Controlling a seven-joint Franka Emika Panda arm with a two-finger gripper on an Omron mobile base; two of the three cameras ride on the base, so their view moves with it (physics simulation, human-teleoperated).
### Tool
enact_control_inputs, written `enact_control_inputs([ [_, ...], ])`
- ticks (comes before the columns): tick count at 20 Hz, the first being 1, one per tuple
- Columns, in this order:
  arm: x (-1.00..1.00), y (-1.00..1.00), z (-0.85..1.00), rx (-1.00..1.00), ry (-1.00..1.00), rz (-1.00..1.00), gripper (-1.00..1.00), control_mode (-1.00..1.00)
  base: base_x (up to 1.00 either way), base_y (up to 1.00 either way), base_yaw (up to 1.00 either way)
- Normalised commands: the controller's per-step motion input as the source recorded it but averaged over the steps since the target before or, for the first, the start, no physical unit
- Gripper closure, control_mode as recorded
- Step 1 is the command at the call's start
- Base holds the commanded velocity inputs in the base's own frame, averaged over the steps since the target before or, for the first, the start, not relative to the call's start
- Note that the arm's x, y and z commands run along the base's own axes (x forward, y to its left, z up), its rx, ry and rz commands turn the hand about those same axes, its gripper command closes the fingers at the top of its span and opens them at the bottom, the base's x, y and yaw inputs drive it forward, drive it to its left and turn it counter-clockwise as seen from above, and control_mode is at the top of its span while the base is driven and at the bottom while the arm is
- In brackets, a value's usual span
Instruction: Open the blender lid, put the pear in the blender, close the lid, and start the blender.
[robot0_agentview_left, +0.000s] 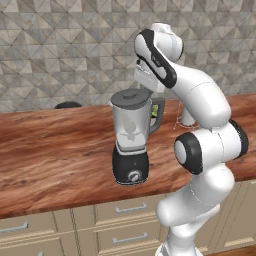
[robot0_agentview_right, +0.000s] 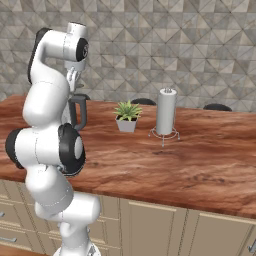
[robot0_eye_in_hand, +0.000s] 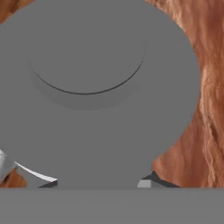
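The blender (robot0_agentview_left: 131, 142) stands on the wooden tabletop (robot0_agentview_left: 55, 150), near its front edge. It has a clear grey-tinted jar with a dark side handle, on a squat black base with a round silver knob. The blender lid (robot0_agentview_left: 131, 97), a flat dark grey disc with a raised round centre cap, sits on the jar's rim; in the hand view it (robot0_eye_in_hand: 94, 87) is seen very close from above. A pale shape shows inside the jar, too faint to name. The gripper is hidden behind the white arm just above the lid, and its jaws are partly open; what they touch I cannot tell. In the right base view the arm covers the blender except its handle. Farther along stand a small potted plant (robot0_agentview_right: 127, 116) and a paper-towel roll (robot0_agentview_right: 166, 113) on a wire stand.
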Motion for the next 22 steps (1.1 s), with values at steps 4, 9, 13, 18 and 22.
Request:
enact_control_inputs([
  [4,-0.41,0.00,-0.23,0.00,0.00,0.00,1.00,-1.00,0.00,0.00,0.00],
  [9,-0.46,0.00,-0.21,0.00,0.00,-0.01,1.00,-1.00,0.00,0.00,0.00],
  [13,-0.34,0.00,-0.09,-0.02,0.00,-0.04,-1.00,-1.00,0.00,0.00,0.00],
  [18,-0.16,0.02,-0.06,-0.03,0.00,-0.07,-1.00,-1.00,0.00,0.00,0.00],
  [22,-0.04,-0.05,0.02,0.00,0.00,-0.08,-1.00,-1.00,0.00,0.00,0.00],
])
